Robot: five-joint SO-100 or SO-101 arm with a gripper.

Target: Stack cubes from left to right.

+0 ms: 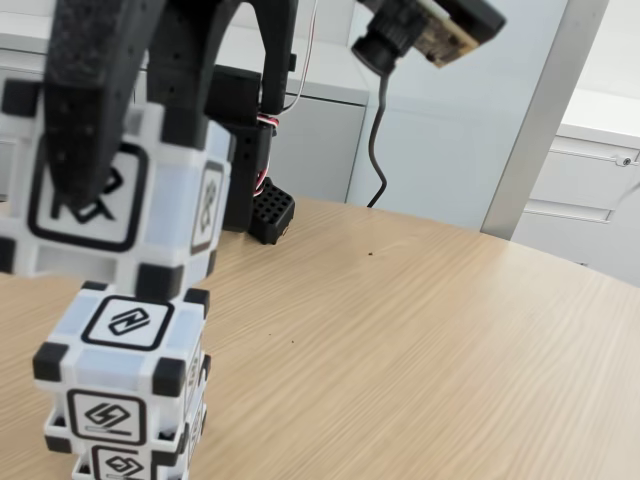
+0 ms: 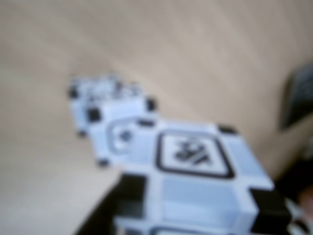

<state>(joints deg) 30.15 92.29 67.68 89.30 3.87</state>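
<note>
Clamped in black two-finger gripper (image 1: 110, 160): white plastic cube with black corners (image 1: 150, 215), hovering off-centre above two stacked matching cubes (image 1: 125, 370); likely topple if released misaligned.

Three white cubes with black corner blocks and black-framed glyphs. Two are stacked at the surface's near left edge in the fixed view: the lower cube (image 1: 120, 462) under the middle cube (image 1: 125, 365). The third cube (image 1: 115, 195) hangs tilted just above them, blurred in the wrist view (image 2: 195, 171).
</note>
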